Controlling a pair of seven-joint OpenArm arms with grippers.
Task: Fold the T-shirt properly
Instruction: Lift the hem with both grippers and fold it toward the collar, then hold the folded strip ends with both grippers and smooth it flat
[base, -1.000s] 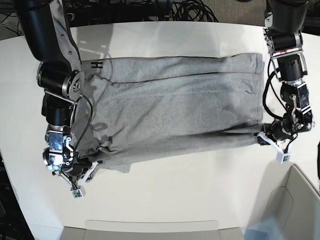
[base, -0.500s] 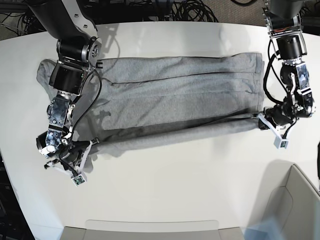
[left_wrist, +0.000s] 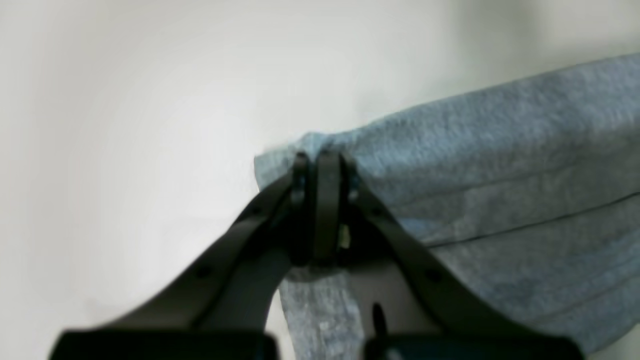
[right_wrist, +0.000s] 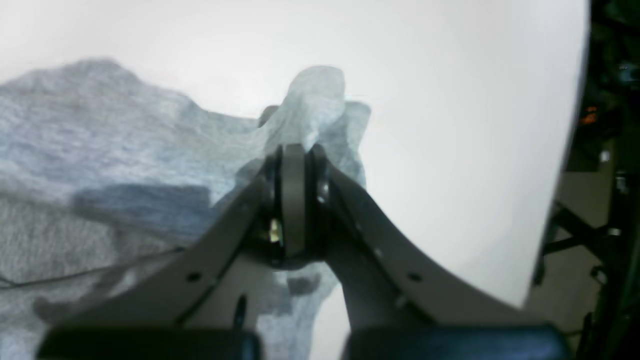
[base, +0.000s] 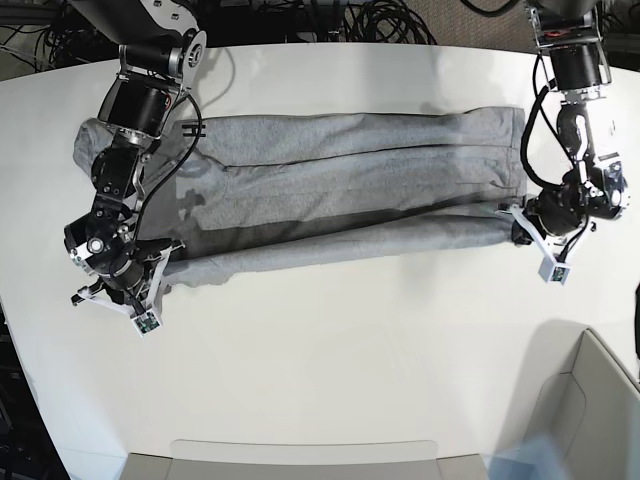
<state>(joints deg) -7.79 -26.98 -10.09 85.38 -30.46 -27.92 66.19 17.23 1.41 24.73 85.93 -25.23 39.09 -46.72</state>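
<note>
Black fingers (left_wrist: 327, 200) of the left gripper (left_wrist: 322, 165) pinch a corner of the heather-grey cotton T-shirt (base: 350, 190); the right gripper (right_wrist: 295, 152) likewise pinches cloth — the shirt lies stretched across the white table (base: 350, 360).

1. Both wrist views are soft and blurred — the T-shirt (left_wrist: 500, 165) weave barely resolves.
2. In the base view, dark lettering (base: 193, 129) at upper left is partly covered by an arm and unreadable.
3. A pale bin (base: 590, 400) at lower right is cut off by the frame edge.
</note>
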